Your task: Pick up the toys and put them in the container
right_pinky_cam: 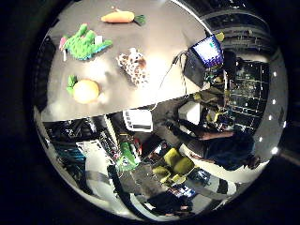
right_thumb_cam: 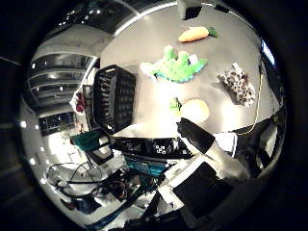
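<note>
Several toys lie on a grey table (right_thumb_cam: 144, 43): an orange carrot (right_thumb_cam: 193, 34), a green plush (right_thumb_cam: 175, 65), a spotted plush animal (right_thumb_cam: 238, 85) and a yellow round toy with green leaves (right_thumb_cam: 194, 109). A black mesh container (right_thumb_cam: 114, 96) stands on the table beside the green plush. The little finger side view shows the carrot (right_pinky_cam: 120, 16), green plush (right_pinky_cam: 86, 42), spotted plush (right_pinky_cam: 133, 66) and yellow toy (right_pinky_cam: 84, 90). My hand (right_thumb_cam: 207, 144) is high above the table, away from all of them, its fingers relaxed and holding nothing.
An open laptop (right_pinky_cam: 206, 52) stands on the table at its edge near the spotted plush. A white device (right_pinky_cam: 138, 119) sits just off the table's edge. Chairs and clutter (right_pinky_cam: 173, 164) fill the floor around the table.
</note>
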